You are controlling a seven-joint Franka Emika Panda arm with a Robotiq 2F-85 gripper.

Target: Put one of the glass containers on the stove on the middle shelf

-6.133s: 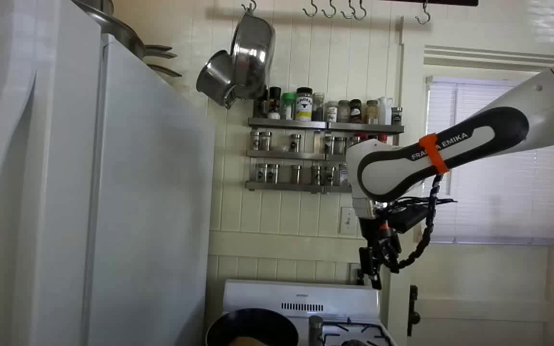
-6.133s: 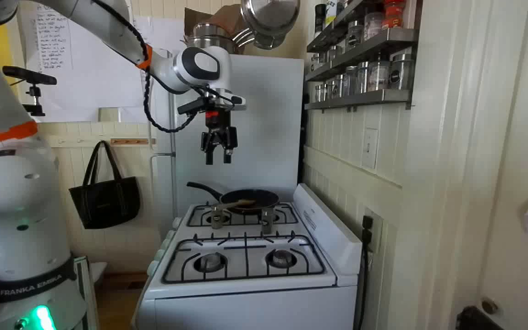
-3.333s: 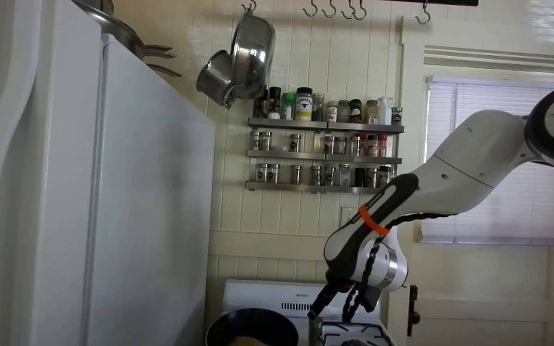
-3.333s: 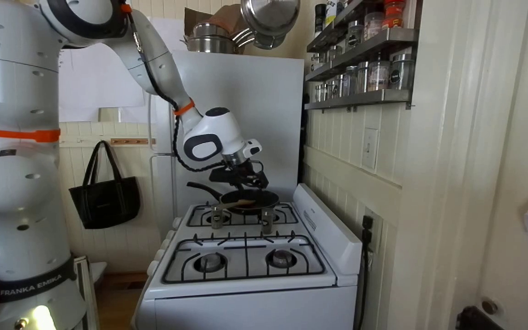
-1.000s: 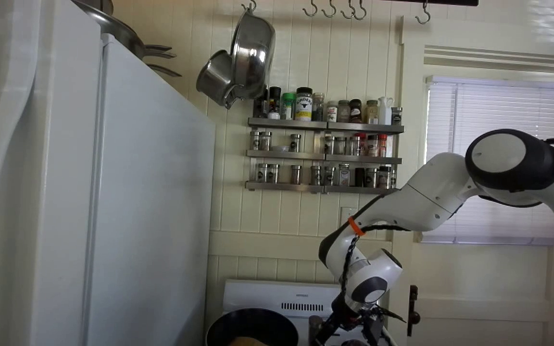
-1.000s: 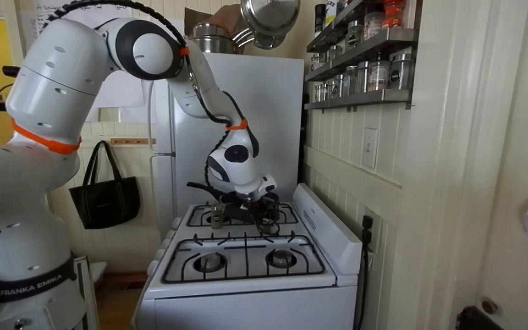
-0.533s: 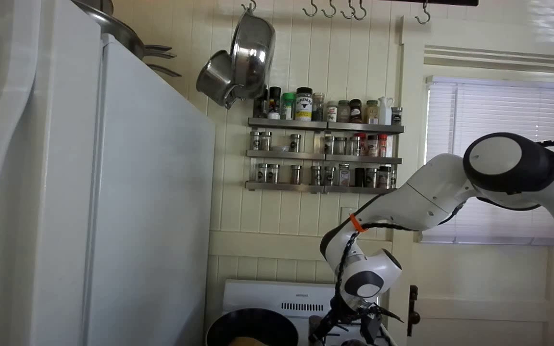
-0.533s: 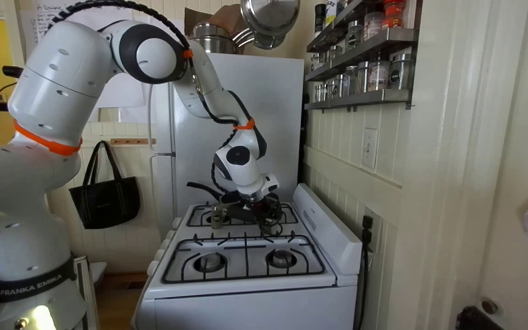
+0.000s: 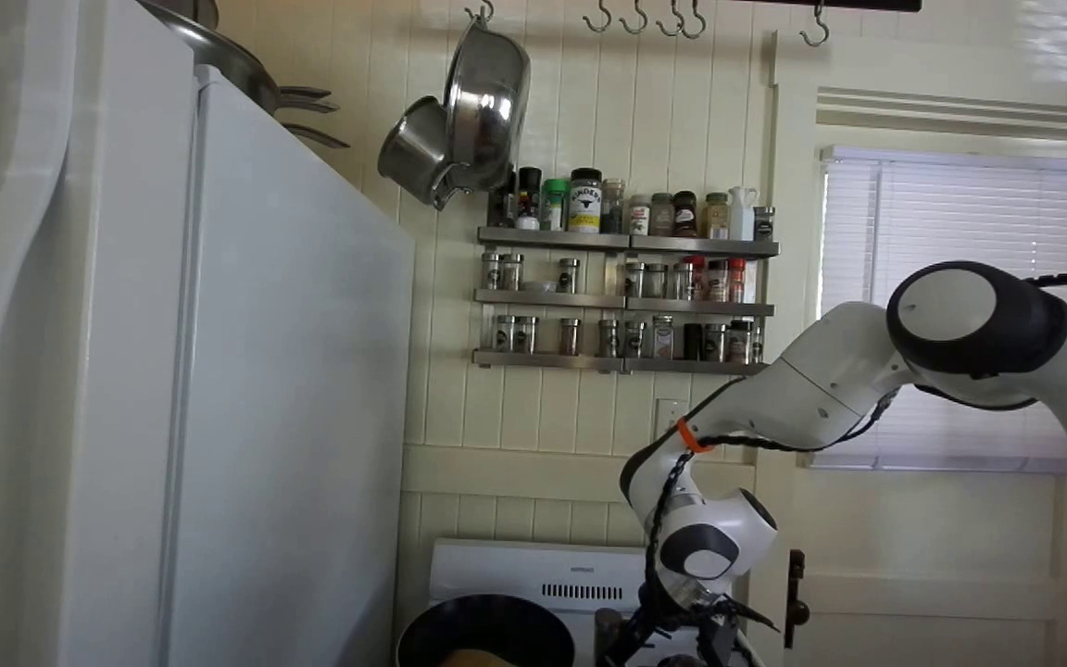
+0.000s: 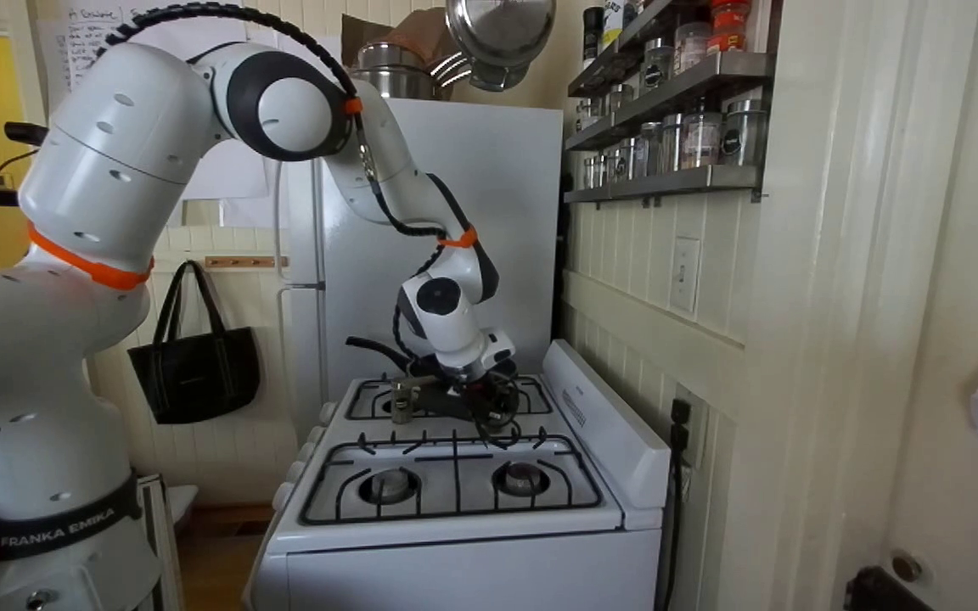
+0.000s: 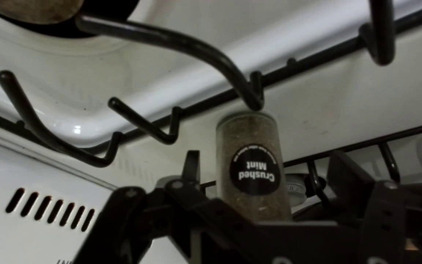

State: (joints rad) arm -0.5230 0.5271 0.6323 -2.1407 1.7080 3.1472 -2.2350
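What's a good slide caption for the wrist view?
The open gripper straddles a glass jar labelled "Crushed Mint" on the stove.

A clear-glass cylindrical jar (image 11: 249, 146) of brownish flakes, its round black "Crushed Mint" label (image 11: 255, 170) upside down, shows between the parted fingers (image 11: 192, 167) of a black gripper (image 11: 266, 163) at 5 o'clock; a black metal grate (image 11: 170, 38) spans 9 to 2 o'clock on the white stove (image 11: 328, 108), its slotted back panel (image 11: 42, 233) at 8.
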